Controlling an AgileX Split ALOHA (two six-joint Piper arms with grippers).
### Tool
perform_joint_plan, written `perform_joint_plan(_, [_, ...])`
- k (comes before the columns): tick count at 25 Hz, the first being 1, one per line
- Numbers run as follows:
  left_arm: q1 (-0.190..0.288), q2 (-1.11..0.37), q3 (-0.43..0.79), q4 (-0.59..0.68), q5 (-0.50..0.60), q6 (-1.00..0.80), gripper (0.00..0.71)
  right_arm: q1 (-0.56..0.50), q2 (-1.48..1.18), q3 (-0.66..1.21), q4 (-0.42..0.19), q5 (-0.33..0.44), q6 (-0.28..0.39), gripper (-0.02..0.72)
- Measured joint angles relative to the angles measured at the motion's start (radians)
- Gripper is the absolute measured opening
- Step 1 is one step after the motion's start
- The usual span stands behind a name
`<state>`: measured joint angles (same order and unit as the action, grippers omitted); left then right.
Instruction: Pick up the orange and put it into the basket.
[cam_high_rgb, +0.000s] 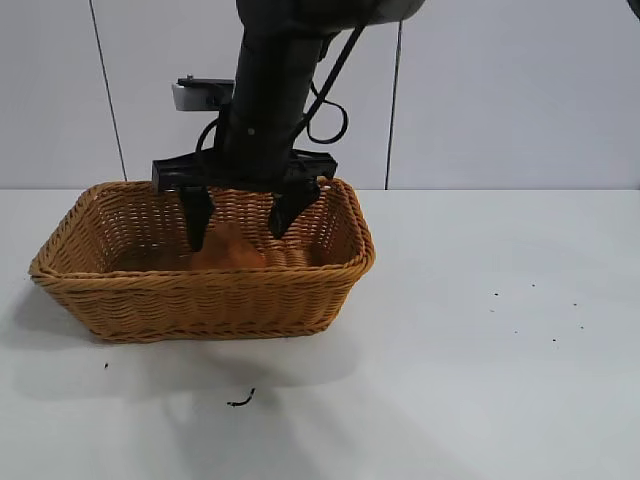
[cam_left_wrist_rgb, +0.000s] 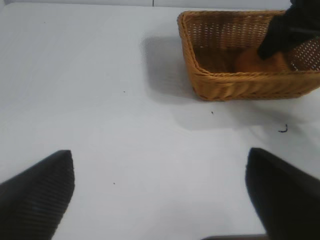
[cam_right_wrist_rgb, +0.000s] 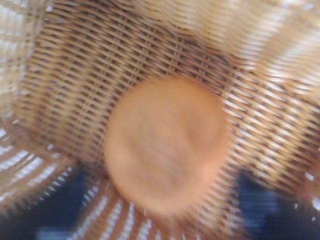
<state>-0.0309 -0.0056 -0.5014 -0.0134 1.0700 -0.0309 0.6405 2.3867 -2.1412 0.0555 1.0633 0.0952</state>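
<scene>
The tan wicker basket (cam_high_rgb: 200, 300) stands on the white table at the left. The orange (cam_high_rgb: 228, 250) lies on the basket's floor. My right gripper (cam_high_rgb: 240, 222) hangs over the basket from above, open, its two black fingers spread either side of the orange and just above it. In the right wrist view the orange (cam_right_wrist_rgb: 167, 145) lies on the basket weave (cam_right_wrist_rgb: 90, 75) between the spread fingers of the right gripper (cam_right_wrist_rgb: 160, 212). My left gripper (cam_left_wrist_rgb: 160, 192) is open and empty over bare table, away from the basket (cam_left_wrist_rgb: 240, 75); the orange (cam_left_wrist_rgb: 250, 61) shows there too.
A small dark scrap (cam_high_rgb: 240, 400) lies on the table in front of the basket. A few dark specks (cam_high_rgb: 555, 340) dot the table at the right. A white panelled wall stands behind.
</scene>
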Motion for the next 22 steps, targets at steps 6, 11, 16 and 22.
perform_joint_plan(6, [0.0,0.0,0.0,0.0,0.0,0.0,0.666,-0.03,-0.028,-0.181,-0.031,0.141,0.004,0.673])
perform_joint_plan(11, [0.0,0.0,0.0,0.0,0.0,0.0,0.666,-0.113,-0.035,-0.217,-0.049,0.145,0.026,0.673])
perform_joint_plan(16, [0.0,0.0,0.0,0.0,0.0,0.0,0.666,-0.212,-0.035,-0.217,-0.095,0.153,0.026,0.673])
perform_joint_plan(22, [0.0,0.0,0.0,0.0,0.0,0.0,0.666,-0.356,-0.035,-0.217,-0.163,0.155,0.026,0.673])
